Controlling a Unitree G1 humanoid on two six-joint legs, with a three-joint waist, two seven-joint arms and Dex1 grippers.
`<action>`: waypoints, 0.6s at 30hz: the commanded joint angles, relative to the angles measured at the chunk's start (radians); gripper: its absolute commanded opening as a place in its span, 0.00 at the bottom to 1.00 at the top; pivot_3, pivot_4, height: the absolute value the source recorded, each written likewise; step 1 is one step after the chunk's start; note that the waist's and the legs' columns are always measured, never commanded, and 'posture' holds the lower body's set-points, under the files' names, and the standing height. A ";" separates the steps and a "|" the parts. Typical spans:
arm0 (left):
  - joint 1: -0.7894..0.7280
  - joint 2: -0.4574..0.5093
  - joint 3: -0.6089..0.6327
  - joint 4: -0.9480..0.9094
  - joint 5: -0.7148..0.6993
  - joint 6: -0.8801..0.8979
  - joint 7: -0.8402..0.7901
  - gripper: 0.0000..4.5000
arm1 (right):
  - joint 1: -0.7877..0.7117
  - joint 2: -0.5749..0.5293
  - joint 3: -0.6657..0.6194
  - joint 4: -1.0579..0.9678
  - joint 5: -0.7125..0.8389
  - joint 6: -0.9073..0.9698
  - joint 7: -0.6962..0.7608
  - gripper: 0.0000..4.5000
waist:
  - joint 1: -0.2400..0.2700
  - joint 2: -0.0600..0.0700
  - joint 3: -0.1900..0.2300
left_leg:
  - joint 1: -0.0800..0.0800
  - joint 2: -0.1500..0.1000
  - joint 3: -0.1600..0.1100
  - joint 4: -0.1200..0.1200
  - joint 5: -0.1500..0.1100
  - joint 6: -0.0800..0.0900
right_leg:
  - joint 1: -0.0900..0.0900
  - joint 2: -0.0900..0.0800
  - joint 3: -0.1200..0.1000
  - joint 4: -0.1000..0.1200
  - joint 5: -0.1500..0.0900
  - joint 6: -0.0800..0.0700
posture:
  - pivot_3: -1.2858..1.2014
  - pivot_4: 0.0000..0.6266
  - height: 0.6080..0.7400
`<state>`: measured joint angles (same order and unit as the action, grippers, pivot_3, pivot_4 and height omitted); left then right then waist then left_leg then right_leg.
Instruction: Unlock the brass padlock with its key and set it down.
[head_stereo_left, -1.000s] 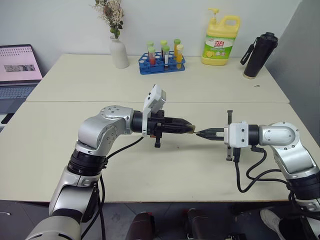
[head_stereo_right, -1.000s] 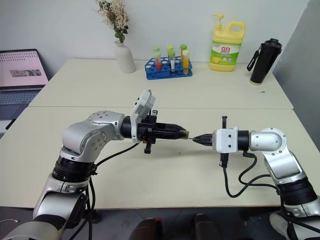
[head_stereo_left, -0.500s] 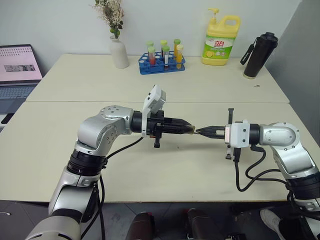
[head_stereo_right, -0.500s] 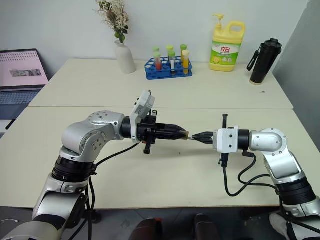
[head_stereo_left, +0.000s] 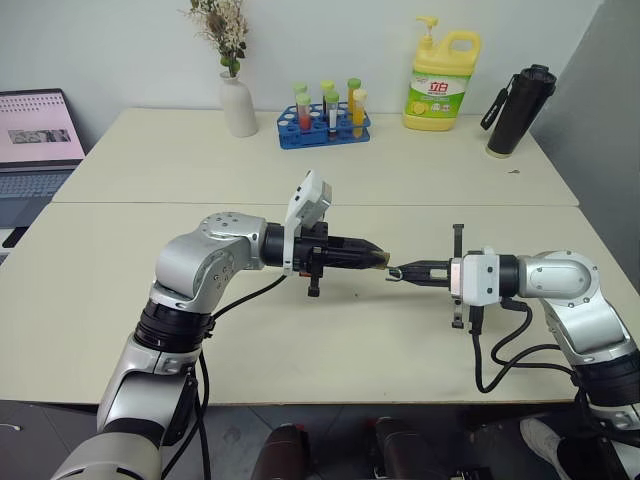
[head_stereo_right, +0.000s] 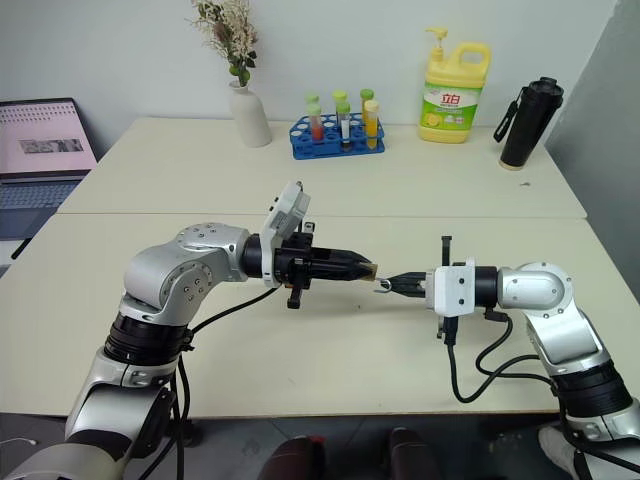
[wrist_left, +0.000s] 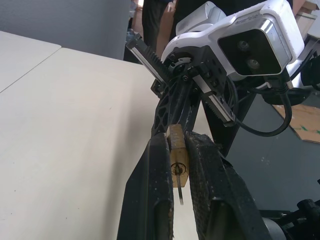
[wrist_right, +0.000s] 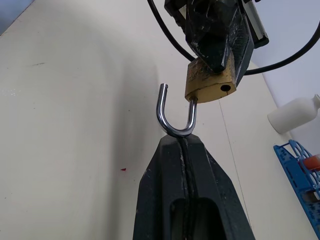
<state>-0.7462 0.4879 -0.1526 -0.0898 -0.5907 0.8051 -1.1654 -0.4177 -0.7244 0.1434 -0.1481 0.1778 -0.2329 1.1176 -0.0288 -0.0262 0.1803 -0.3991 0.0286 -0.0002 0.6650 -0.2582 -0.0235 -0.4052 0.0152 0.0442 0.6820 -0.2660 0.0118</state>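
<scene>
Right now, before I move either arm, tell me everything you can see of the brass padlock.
The brass padlock is a small, squarish, scuffed gold-coloured metal body with a thin silvery shackle. It is unlocked: one shackle leg is still seated in the body, the other has swung free of its round hole. The left gripper clamps the body, above the table and off it. The right gripper is shut with its tips against the shackle's bend. The key sticks out of the keyhole.

Lab: test-tube rack (head_stereo_left: 324, 120), laptop (head_stereo_left: 38, 140) on tables (head_stereo_left: 420, 165).
</scene>
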 joint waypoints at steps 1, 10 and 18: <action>0.000 0.001 0.006 -0.028 -0.010 -0.008 0.009 0.03 | 0.012 -0.019 -0.016 -0.012 -0.010 -0.008 -0.003 0.00 | 0.000 0.000 0.000 | 0.000 0.000 0.000 0.000 0.000 0.000 | 0.000 0.000 0.000 0.000 0.000 0.000 | 0.52 0.24 1.00; 0.093 -0.018 -0.014 0.027 0.069 -0.074 0.096 0.03 | 0.162 -0.066 -0.116 -0.095 0.041 0.245 -0.096 0.27 | 0.000 0.000 0.000 | 0.000 0.000 0.000 0.000 0.000 0.000 | 0.000 0.000 0.001 0.000 0.000 -0.001 | 0.52 0.24 1.00; 0.132 -0.087 -0.064 0.167 0.132 -0.093 0.132 0.03 | 0.227 -0.060 -0.138 -0.310 0.157 0.566 -0.177 0.89 | 0.001 0.000 0.000 | 0.000 0.000 -0.001 0.000 0.000 0.000 | 0.000 0.000 0.000 0.000 -0.001 0.001 | 0.52 0.24 1.00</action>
<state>-0.6084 0.4161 -0.2008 0.0520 -0.4730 0.7360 -1.0367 -0.1930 -0.7771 0.0204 -0.4043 0.3059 0.2726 0.9613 -0.0276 -0.0259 0.1800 -0.3990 0.0284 -0.0011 0.6651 -0.2582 -0.0235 -0.4049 0.0151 0.0445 0.6824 -0.2667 0.0130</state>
